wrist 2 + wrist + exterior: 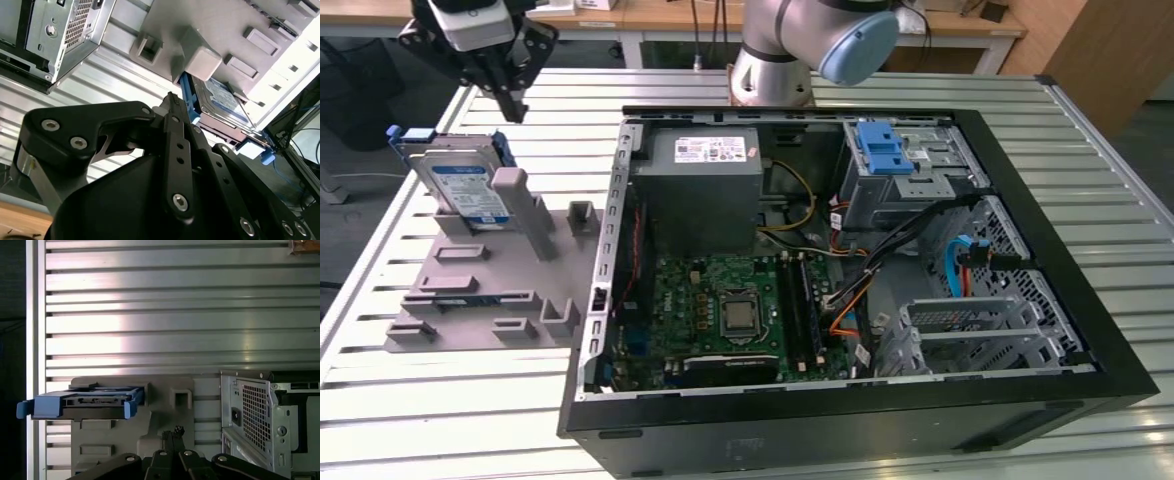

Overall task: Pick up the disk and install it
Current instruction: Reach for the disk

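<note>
Disk (464, 185) propped on edge in grey holder (480, 300) on counter (440, 400), likely so top edge stays reachable; my jaws hover just above, clenched, gripping nothing.

Gripper (511, 108) hovers above the disk (462, 182) on grey fixture (467, 300).

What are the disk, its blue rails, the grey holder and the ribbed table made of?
The disk: seemingly metal, silver-grey casing with dull sheen, paper-like label.
The rails: likely plastic, even matte blue.
The holder: probably plastic, flat grey moulded blocks.
The table: looks like aluminium, slats reflecting light brightly.
</note>
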`<state>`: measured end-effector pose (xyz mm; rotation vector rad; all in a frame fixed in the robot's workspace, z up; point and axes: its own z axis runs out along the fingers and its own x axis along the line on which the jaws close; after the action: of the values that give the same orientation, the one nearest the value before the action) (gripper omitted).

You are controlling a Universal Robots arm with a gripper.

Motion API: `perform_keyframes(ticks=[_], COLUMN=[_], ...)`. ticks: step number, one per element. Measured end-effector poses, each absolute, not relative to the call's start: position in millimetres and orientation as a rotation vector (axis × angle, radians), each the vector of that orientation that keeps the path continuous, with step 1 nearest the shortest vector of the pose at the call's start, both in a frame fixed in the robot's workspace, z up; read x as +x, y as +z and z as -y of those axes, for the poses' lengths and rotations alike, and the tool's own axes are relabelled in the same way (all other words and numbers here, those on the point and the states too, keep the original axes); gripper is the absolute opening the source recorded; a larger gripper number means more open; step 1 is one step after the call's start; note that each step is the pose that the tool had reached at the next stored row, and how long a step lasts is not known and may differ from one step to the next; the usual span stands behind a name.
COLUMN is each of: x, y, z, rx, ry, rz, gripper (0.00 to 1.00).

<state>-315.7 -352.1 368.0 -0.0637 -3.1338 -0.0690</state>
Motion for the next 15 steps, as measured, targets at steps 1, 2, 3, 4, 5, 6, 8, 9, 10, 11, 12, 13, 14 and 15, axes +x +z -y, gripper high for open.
perform_keyframes(ticks=[1, 2, 3, 4, 5, 6, 8, 9, 10, 11, 12, 13, 14, 15], x=[-317.6, -319.3, -321.0, -322.6, -324.5, -326.4, -330.2, -332.2, -334.1, -335.9, -337.7, -339.4, -341.2, -343.0], y=[367.9, 367.7, 367.5, 367.3, 367.0, 366.7, 366.0, 365.5, 365.0, 364.5, 364.0, 363.5, 363.0, 362.5], z=[351.6, 351.2, 350.7, 350.3, 349.9, 349.6, 349.0, 348.7, 348.4, 348.1, 347.8, 347.4, 347.2, 347.0], rx=[-0.064, -0.064, -0.064, -0.064, -0.064, -0.064, -0.064, -0.064, -0.064, -0.064, -0.064, -0.064, -0.064, -0.064], ry=[-0.069, -0.069, -0.069, -0.069, -0.069, -0.069, -0.069, -0.069, -0.069, -0.069, -0.069, -0.069, -0.069, -0.069], rz=[3.134, 3.134, 3.134, 3.134, 3.134, 3.134, 3.134, 3.134, 3.134, 3.134, 3.134, 3.134, 3.134, 3.134], gripper=[0.11, 0.11, 0.11, 0.11, 0.11, 0.11, 0.11, 0.11, 0.11, 0.11, 0.11, 0.11, 0.11, 0.11])
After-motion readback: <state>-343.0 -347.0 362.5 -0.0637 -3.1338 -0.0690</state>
